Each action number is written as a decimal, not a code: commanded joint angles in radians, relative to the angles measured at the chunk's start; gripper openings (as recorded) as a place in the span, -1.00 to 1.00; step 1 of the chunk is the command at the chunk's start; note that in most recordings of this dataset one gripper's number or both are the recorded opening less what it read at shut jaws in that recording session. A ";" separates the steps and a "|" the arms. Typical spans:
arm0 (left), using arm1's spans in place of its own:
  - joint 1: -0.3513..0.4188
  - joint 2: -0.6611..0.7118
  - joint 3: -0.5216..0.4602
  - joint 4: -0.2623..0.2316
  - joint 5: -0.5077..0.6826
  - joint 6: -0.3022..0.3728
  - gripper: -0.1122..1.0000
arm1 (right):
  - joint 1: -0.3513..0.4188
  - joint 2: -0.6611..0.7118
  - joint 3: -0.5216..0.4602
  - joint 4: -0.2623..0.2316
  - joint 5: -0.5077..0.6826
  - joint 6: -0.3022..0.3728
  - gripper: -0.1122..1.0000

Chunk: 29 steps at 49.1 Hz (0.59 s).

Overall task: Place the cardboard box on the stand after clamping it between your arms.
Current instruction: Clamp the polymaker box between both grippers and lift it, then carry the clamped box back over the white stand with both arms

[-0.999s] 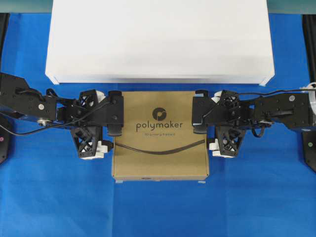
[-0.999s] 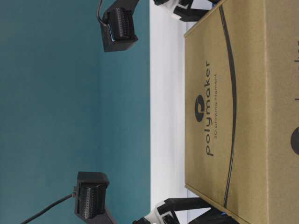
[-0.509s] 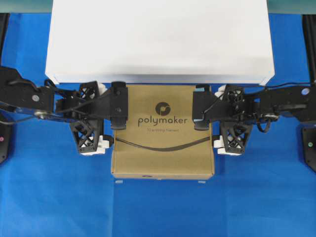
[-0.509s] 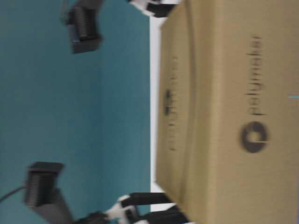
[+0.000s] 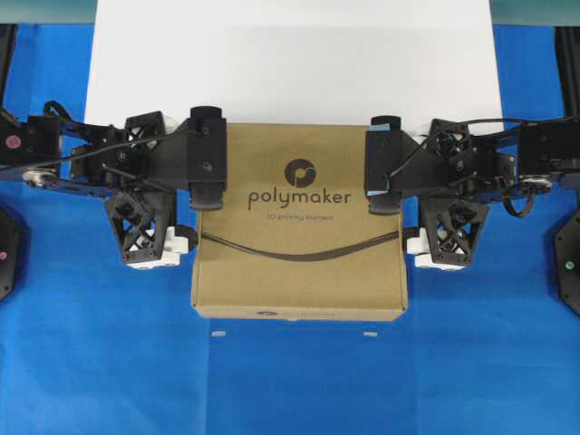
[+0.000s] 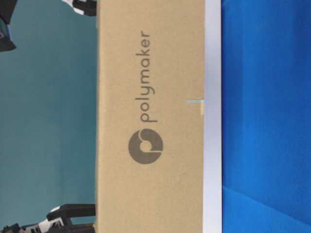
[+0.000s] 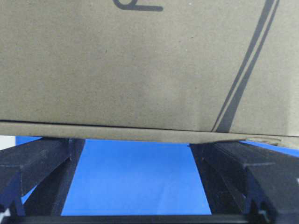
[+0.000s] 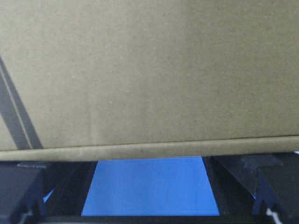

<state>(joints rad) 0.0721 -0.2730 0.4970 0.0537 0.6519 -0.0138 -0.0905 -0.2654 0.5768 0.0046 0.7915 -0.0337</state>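
**Cardboard box pinned between two spread claws, raised off the blue cloth**

From left to right in the overhead view: the left black latticed gripper point(image 5: 186, 201) reaches in from the left edge, its two fingers spread as wide as they go, one finger point(image 5: 140, 240) well nearer the camera side of the scene than the other. Nothing sits pinched between those fingers; instead the claw's front end presses flat against the left side of the flat, square brown cardboard box point(image 5: 299, 231) printed with a dark "polymaker" logo, a round emblem and a curved dark line. The box lies directly to the right of this claw, touching it.

On the far side of the box, the right black latticed gripper point(image 5: 410, 204) mirrors the first, fingers likewise splayed and pinching nothing, its front end pushed against the box's right side. The box is thus directly to the left of this claw, squeezed between the two arms.

Both wrist views show the box's edge point(image 7: 149, 133) just ahead of the fingers, with blue cloth point(image 7: 135, 177) visible underneath it. In the table-level view the box's logo side point(image 6: 150, 116) fills the middle.

Beyond the claws, the large, low white rectangular stand point(image 5: 294, 63) spans the top of the overhead view; the box's far edge overlaps its near edge in that view, though whether they touch cannot be told.
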 commanded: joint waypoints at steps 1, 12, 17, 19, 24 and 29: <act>0.012 -0.006 -0.097 -0.005 -0.037 -0.020 0.76 | -0.009 -0.008 -0.091 0.015 -0.032 0.018 0.97; 0.026 0.000 -0.107 -0.005 -0.041 -0.017 0.76 | -0.012 -0.005 -0.097 0.017 -0.037 0.009 0.97; 0.035 0.005 -0.112 -0.005 -0.041 -0.014 0.76 | -0.021 0.000 -0.100 0.017 -0.057 -0.017 0.97; 0.040 0.006 -0.112 -0.005 -0.041 -0.011 0.76 | -0.029 0.003 -0.100 0.017 -0.067 -0.026 0.97; 0.057 0.009 -0.114 -0.005 -0.043 0.021 0.76 | -0.060 0.008 -0.107 0.017 -0.080 -0.046 0.97; 0.078 0.018 -0.120 -0.005 -0.043 0.063 0.76 | -0.097 0.015 -0.120 0.017 -0.080 -0.078 0.97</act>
<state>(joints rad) 0.1411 -0.2562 0.4863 0.0537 0.6519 0.0506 -0.1687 -0.2500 0.5645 0.0046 0.7915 -0.1197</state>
